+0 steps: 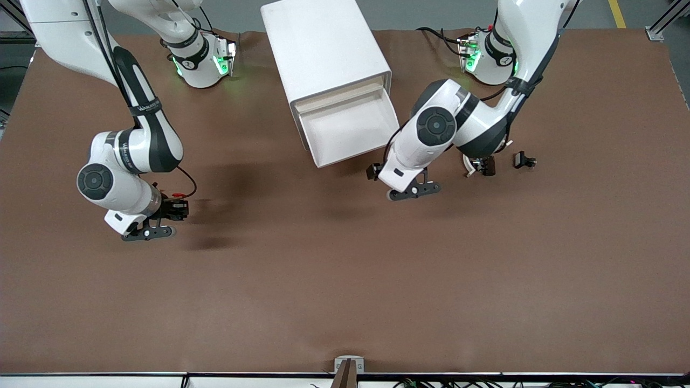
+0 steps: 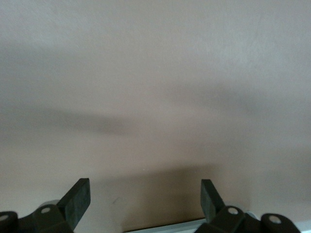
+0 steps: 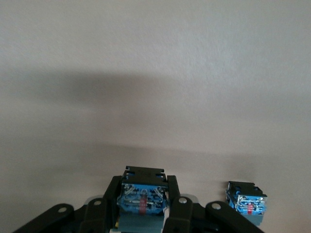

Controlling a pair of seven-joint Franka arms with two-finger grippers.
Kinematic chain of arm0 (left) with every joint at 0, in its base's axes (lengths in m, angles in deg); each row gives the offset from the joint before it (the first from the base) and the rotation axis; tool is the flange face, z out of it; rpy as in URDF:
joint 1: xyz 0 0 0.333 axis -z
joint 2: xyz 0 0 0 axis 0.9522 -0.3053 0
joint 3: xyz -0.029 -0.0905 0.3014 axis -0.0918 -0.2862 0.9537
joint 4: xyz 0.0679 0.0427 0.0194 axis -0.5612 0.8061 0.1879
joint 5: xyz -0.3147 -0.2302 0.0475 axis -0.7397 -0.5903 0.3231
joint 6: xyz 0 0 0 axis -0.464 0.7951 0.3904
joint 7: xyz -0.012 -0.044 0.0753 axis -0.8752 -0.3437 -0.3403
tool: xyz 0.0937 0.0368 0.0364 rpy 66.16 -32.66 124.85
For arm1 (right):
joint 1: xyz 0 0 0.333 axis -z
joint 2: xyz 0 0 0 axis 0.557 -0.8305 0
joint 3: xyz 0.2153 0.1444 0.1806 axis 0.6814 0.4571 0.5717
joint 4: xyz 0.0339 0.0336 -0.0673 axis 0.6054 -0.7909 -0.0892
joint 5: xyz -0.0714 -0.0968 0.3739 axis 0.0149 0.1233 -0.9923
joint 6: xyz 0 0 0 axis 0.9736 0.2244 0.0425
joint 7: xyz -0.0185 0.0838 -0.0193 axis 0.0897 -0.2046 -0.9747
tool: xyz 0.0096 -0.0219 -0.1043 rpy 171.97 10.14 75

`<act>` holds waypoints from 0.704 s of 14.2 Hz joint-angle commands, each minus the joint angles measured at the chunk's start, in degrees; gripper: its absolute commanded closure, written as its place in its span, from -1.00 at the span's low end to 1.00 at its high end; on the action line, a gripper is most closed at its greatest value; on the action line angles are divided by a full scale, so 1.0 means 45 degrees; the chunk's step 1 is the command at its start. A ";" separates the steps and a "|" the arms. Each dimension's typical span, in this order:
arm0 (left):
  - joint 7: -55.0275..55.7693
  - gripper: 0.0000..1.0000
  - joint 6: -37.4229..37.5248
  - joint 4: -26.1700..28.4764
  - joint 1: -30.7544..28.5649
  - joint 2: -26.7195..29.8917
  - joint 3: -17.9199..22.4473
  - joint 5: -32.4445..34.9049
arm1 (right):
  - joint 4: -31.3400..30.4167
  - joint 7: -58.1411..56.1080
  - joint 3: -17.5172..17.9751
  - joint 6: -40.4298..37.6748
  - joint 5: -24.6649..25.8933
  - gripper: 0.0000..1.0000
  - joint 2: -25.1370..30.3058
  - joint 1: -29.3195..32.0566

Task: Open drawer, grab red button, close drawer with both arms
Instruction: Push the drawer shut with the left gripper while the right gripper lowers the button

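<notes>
White drawer stands open just beside the spread left gripper; right gripper clamps the button.

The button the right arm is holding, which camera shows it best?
The right wrist view: the button sits close up, clamped in the right end effector. The front view shows just a dark lump with a red speck there; the left wrist view misses it.
</notes>
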 commanded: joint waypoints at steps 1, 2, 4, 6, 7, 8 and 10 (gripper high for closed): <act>0.0054 -1.00 -0.0308 0.0642 0.0023 0.0279 -0.0368 -0.0109 | -0.1042 0.0655 0.0252 0.0479 0.0176 0.57 0.0595 0.0524; 0.0132 -1.00 -0.0308 0.0681 0.0120 0.0124 -0.0447 -0.0109 | -0.1159 0.0793 0.0252 0.0537 0.0176 0.56 0.0575 0.0564; 0.0327 -1.00 -0.0328 0.0643 0.0335 -0.0208 -0.0487 -0.0109 | -0.1355 0.0794 0.0252 0.0732 0.0176 0.56 0.0517 0.0778; 0.0658 -1.00 -0.0328 0.0584 0.0550 -0.0404 -0.0487 -0.0128 | -0.1531 0.0794 0.0272 0.1490 0.0176 0.56 0.0419 0.0877; 0.0911 -1.00 -0.0328 0.0603 0.0725 -0.0521 -0.0506 -0.0128 | -0.1609 0.0794 0.0252 0.1901 0.0176 0.56 0.0283 0.0896; 0.1146 -1.00 -0.0328 0.0584 0.0997 -0.0561 -0.0506 -0.0128 | -0.1610 0.0794 0.0252 0.2195 0.0176 0.55 0.0069 0.0935; 0.1615 -1.00 -0.0270 0.0603 0.1428 -0.0600 -0.0506 -0.0148 | -0.1610 0.0774 0.0272 0.2237 0.0176 0.53 -0.0011 0.0975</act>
